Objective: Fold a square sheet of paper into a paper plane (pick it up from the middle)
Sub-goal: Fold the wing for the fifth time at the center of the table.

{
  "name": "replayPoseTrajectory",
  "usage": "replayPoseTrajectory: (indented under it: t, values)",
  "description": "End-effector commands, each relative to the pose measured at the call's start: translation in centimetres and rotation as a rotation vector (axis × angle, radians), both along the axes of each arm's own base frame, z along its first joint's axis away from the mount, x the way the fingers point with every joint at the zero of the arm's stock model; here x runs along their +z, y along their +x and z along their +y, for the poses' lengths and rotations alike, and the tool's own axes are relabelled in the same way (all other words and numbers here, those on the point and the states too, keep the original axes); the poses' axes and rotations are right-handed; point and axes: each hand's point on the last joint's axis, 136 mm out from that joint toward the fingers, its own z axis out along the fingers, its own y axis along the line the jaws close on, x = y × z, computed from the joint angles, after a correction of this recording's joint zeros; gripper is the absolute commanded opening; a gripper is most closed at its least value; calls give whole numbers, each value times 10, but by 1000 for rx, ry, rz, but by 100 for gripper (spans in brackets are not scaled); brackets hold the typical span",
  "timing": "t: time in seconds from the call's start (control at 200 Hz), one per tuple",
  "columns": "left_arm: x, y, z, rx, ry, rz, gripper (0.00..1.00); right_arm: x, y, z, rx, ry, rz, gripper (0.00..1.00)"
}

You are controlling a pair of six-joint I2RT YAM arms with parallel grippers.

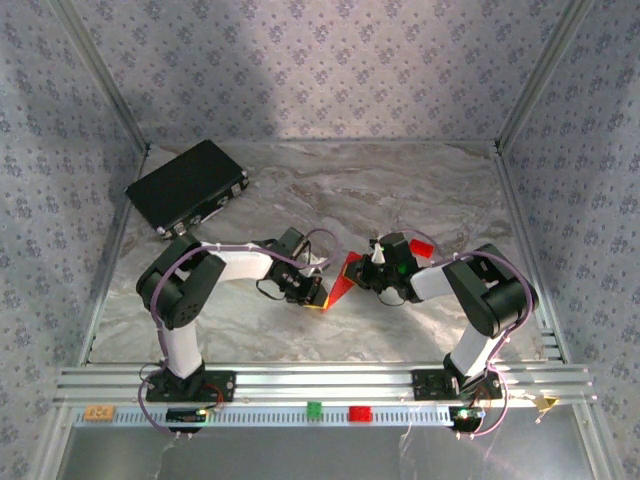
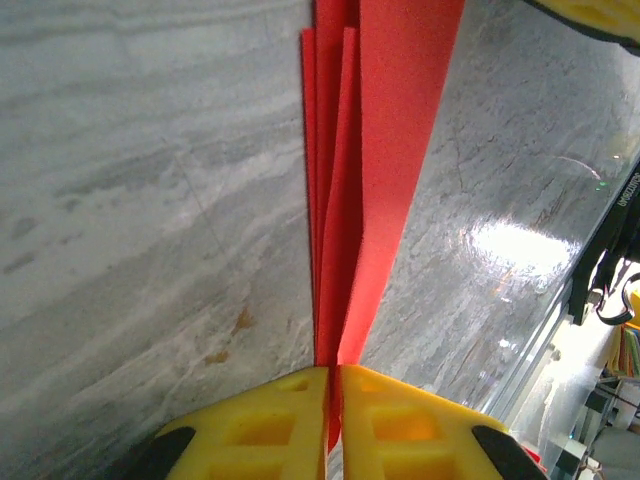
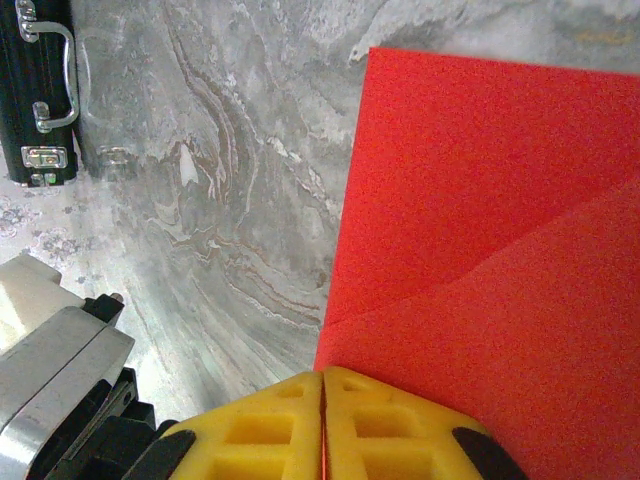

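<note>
Flat black box with metal latches (image 1: 188, 186) sits far left on the marbled grey tabletop (image 1: 420, 185), well apart from the arms. Left gripper (image 2: 330, 385) is clenched on the bright red folded sheet of paper (image 1: 340, 284), its layers edge-on between the yellow fingers (image 2: 400, 430). The paper is mid-tabletop, spanning both grippers. Right gripper (image 3: 322, 385) is clamped on the opposite edge, where a diagonal flap edge is visible.

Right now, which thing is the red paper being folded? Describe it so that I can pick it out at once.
Start at the middle of the marble table. There the left gripper and the right gripper each pinch the folded red paper. It is thin and creased, unlike the chunky red block on the front rail.
</note>
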Motion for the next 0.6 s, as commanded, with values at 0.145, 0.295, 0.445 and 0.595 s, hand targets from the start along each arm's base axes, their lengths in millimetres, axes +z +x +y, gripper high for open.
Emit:
replayPoseTrajectory:
  t: [0.145, 0.295, 0.445, 0.595]
  values:
    - [-23, -31, 34, 5, 170, 104, 1, -50, -20, -40, -86, -194, 141, 10]
    - [-23, -31, 34, 4, 174, 104, 10, -50, -20, -41, -86, -194, 141, 10]
    - [-23, -31, 36, 6, 186, 98, 7, -50, -20, -41, -86, -194, 139, 10]
    - [-22, -31, 35, 6, 185, 95, 0, -50, -20, -42, -90, -195, 142, 10]
